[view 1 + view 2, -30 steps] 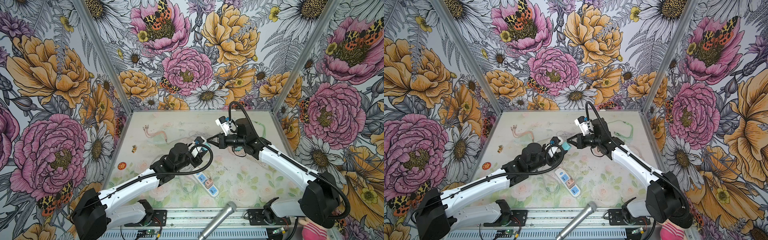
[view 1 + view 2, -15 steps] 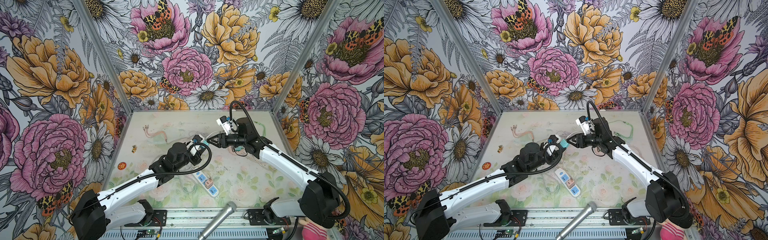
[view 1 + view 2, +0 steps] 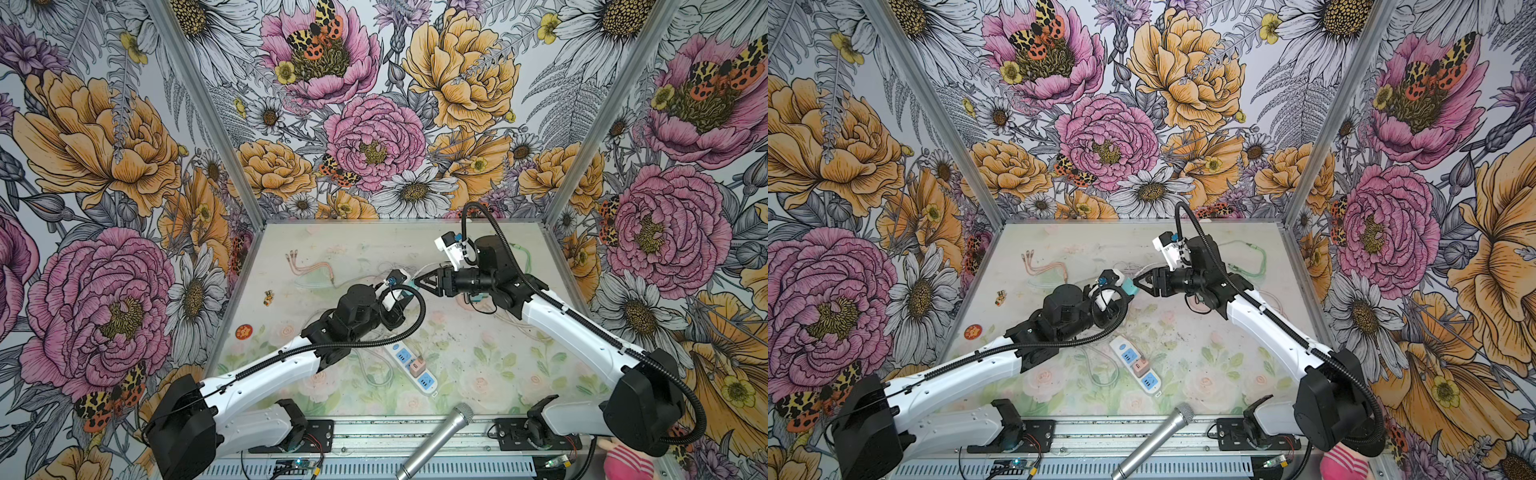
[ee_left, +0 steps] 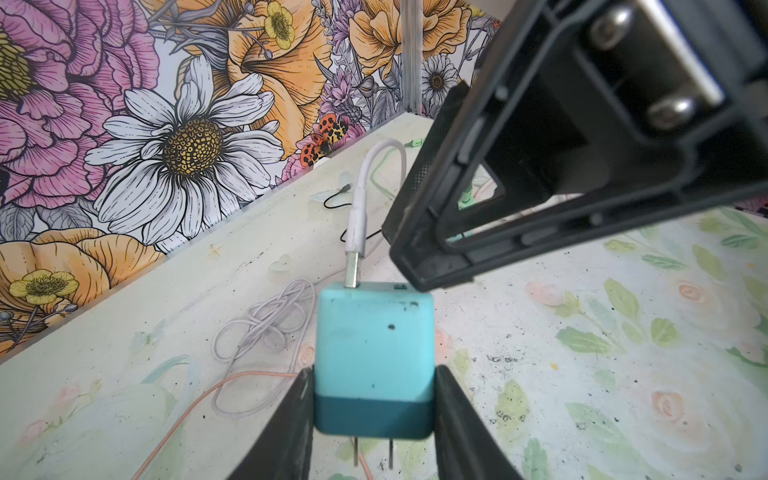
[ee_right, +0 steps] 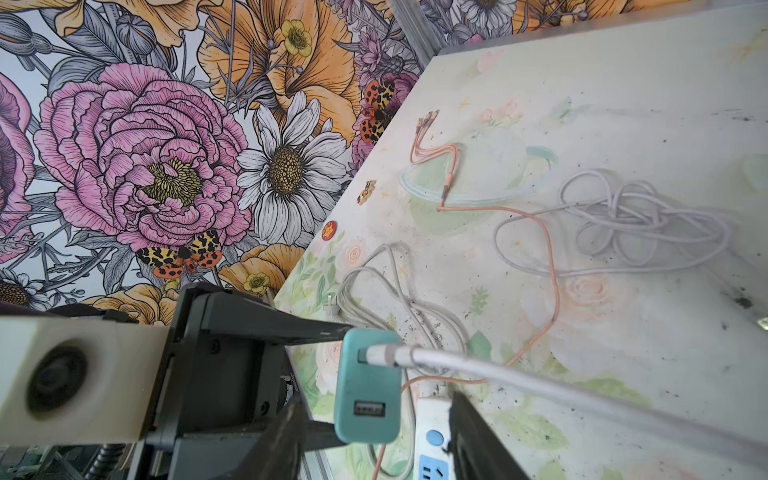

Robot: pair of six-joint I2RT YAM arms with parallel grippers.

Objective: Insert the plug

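Your left gripper (image 4: 374,374) squeezes the blue charger (image 4: 374,332) above the table (image 3: 478,374) — the white plug (image 4: 357,224) sits in one hole. Your right gripper (image 3: 420,281) is spread wide — holding nothing, just beside the plug.

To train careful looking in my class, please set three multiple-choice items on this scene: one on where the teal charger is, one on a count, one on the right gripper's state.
1. Where is the teal charger?
A) plugged into the power strip
B) between the left gripper fingers
C) lying flat on the table

2. How many USB ports does its face show?
A) one
B) two
C) four

3. The right gripper is:
A) shut on the power strip
B) shut on the charger
C) open

Key:
1 B: the left wrist view shows the fingers clamped on its sides.
2 B: one port holds the white cable, and the other is free.
3 C: its fingers stand wide apart, gripping nothing.
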